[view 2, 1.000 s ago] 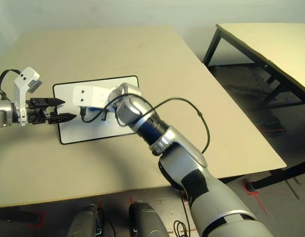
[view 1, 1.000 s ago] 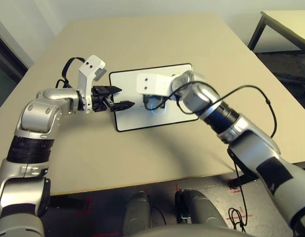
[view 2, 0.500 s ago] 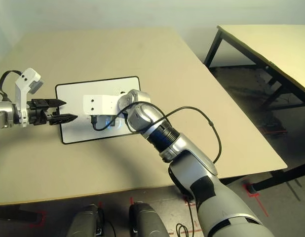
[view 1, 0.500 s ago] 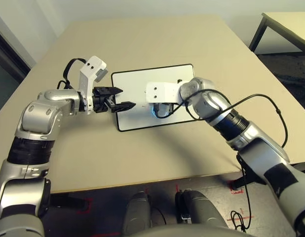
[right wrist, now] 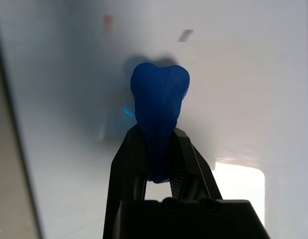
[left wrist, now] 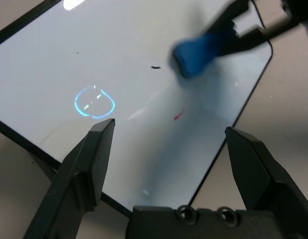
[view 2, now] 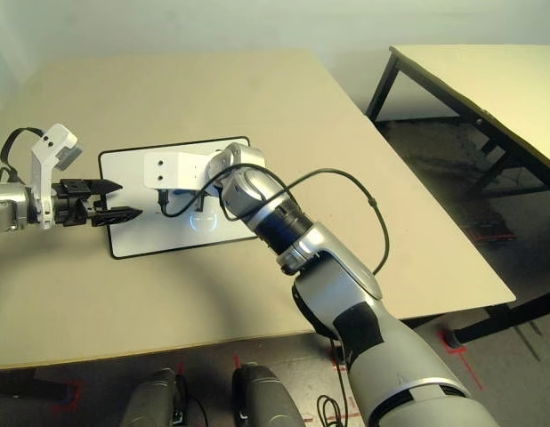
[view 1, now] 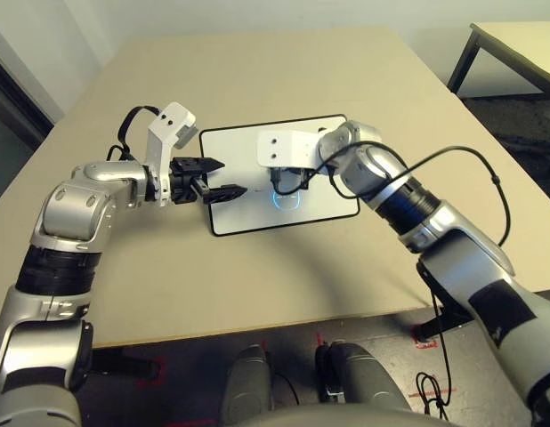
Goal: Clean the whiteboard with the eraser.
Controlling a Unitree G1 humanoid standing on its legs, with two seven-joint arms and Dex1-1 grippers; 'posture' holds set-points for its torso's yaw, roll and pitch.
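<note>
Lying flat on the tan table (view 1: 284,276), the board (view 1: 333,200) sits a little left of the table's middle, its long side running left to right. Over its middle the right gripper (right wrist: 157,149) points down at the white surface, and its two fingers are clamped tight on the eraser (right wrist: 159,102), which sticks out past the fingertips with its far end at or just above the board; whether it actually presses the surface cannot be told. From the left wrist the eraser (left wrist: 194,55) shows as a blue blur over the board, with a small red mark (left wrist: 179,116) and a tiny dark speck (left wrist: 155,66) on the white nearby, and a pale blue ring of reflected light (left wrist: 94,102) closer to the left gripper. The left gripper (view 1: 223,178) hangs at the board's left edge with its fingers spread wide apart and nothing between them, its tips just over the black frame. A black cable (view 1: 471,173) loops off the right forearm above the table. A second table (view 2: 489,84) stands well apart at the far right.
</note>
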